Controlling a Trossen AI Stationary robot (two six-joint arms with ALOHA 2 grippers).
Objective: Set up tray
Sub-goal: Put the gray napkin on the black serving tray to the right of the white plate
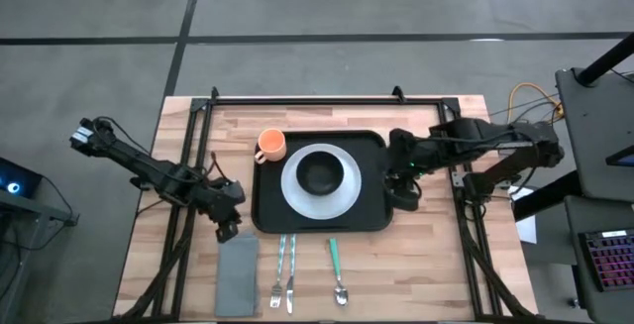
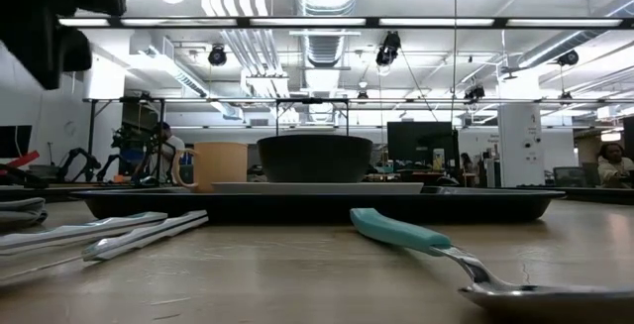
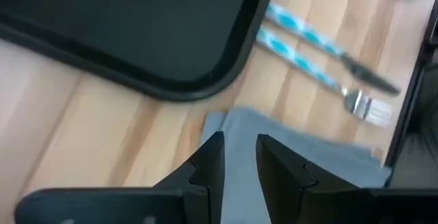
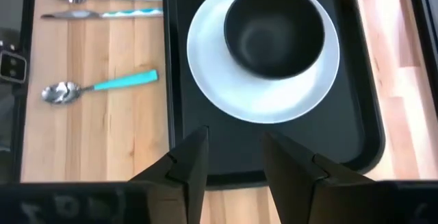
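The black tray (image 1: 371,213) lies mid-table and carries a white plate (image 1: 342,197), a black bowl (image 1: 321,173) on the plate, and an orange cup (image 1: 270,145) at its far left corner. A grey folded napkin (image 1: 237,275) lies flat near the tray's left near corner. My left gripper (image 1: 228,228) hovers over the napkin's far end (image 3: 301,152), fingers a little apart (image 3: 239,157). My right gripper (image 1: 404,193) is open (image 4: 235,152) over the tray's right rim (image 4: 233,179), pointing toward the plate (image 4: 226,87).
A fork and a knife (image 1: 284,282) with blue-patterned handles lie side by side near the tray, right of the napkin. A teal-handled spoon (image 1: 337,270) lies right of them. Black frame rails (image 1: 188,195) run along the table's left, right and far sides.
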